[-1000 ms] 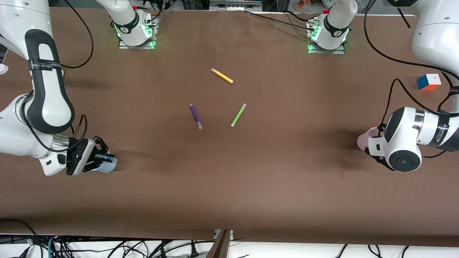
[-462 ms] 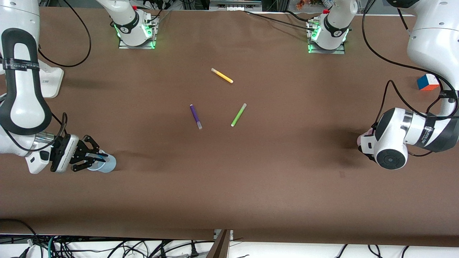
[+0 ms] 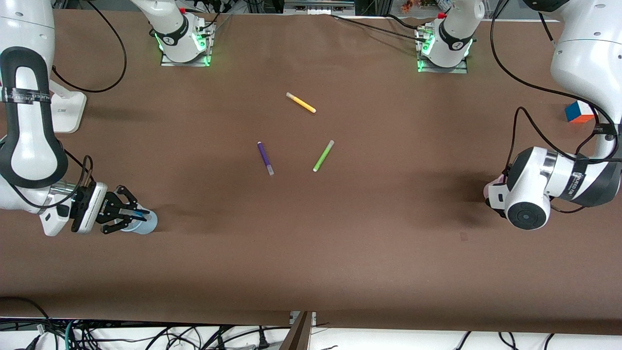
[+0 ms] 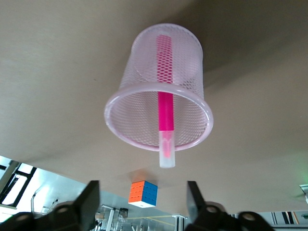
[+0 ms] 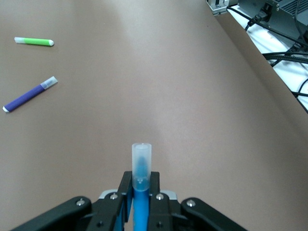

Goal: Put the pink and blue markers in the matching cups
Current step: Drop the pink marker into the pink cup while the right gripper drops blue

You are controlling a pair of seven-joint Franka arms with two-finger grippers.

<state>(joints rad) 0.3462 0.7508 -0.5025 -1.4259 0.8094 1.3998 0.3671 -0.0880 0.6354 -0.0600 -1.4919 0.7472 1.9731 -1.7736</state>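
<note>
Blue marker [image 5: 141, 192] stays pinched in the right hand [image 3: 127, 214] above the blue cup [image 3: 144, 222]; releasing off-centre could tip it. Left hand [image 4: 139, 211] hangs spread above the pink mesh cup [image 4: 159, 103].

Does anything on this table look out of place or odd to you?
Mostly tidy. A purple marker, a green marker and a yellow marker lie scattered mid-table at different angles, and a colourful puzzle cube sits at the left arm's end, unrelated to pens. Nothing looks spilled or broken.
</note>
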